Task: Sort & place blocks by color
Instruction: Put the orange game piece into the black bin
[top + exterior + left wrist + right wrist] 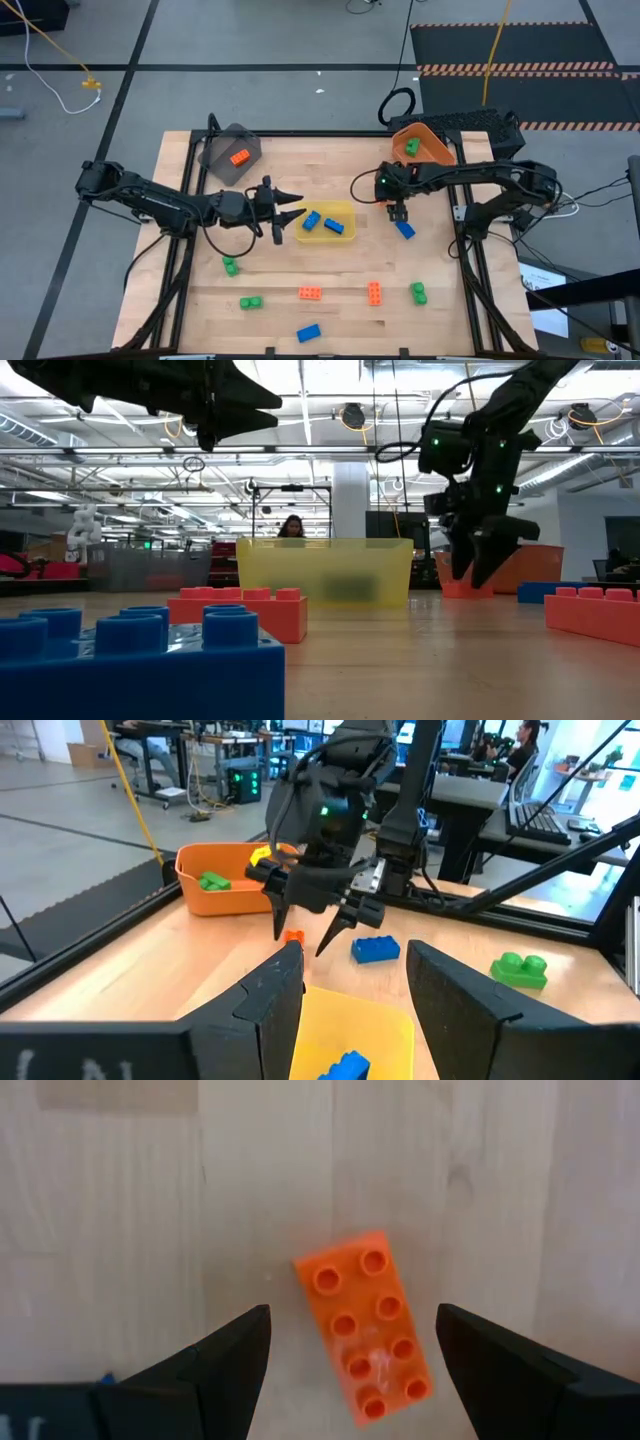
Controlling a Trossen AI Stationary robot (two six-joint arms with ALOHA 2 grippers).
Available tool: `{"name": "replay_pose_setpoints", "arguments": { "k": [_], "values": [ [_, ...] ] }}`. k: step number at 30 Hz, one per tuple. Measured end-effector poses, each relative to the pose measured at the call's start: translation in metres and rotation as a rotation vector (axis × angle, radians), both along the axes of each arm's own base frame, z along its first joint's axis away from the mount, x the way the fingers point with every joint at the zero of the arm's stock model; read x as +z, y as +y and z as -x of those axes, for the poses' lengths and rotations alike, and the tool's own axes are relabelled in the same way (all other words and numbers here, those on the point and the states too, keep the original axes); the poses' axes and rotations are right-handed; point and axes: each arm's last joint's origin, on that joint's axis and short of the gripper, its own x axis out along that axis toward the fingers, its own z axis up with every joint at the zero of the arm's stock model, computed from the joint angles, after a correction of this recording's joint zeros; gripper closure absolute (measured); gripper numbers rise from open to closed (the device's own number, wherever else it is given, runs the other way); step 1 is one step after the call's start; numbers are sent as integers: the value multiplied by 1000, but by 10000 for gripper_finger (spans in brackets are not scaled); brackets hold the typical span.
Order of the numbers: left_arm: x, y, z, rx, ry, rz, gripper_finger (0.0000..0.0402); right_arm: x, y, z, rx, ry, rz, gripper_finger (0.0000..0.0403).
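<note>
My right gripper points down, open, over an orange studded block that lies flat on the table. In the right wrist view its fingers stand on either side of the block, apart from it. A blue block lies just nearer. My left gripper is open and empty, held level at the left edge of the yellow bin, which holds two blue blocks. In the left wrist view it faces the right gripper.
A grey bin at the far left holds an orange block. An orange bin at the far right holds a green block. Green, orange and blue blocks lie along the near side.
</note>
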Motion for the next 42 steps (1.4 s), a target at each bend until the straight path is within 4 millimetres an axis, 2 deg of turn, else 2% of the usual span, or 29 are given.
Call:
{"name": "replay_pose_setpoints", "arguments": {
  "k": [6,19,23,28,31,37,42],
  "values": [
    [-1,0,0,1,6,10,222,-17,-5,-2,-14,72,-24,129],
    [-3,0,0,13,18,42,222,-13,-9,6,6,85,39,134],
    [-3,1,0,34,15,51,222,-21,-7,10,-2,66,36,175],
    [-3,1,1,44,14,50,222,-26,-2,12,16,61,19,281],
    [-3,2,1,55,19,25,222,-27,-2,11,3,45,9,285],
    [-3,2,0,44,51,-93,222,-10,2,9,-1,-91,17,285],
    [2,1,-2,36,79,-266,222,30,14,3,62,-332,61,285]
  ]
}}
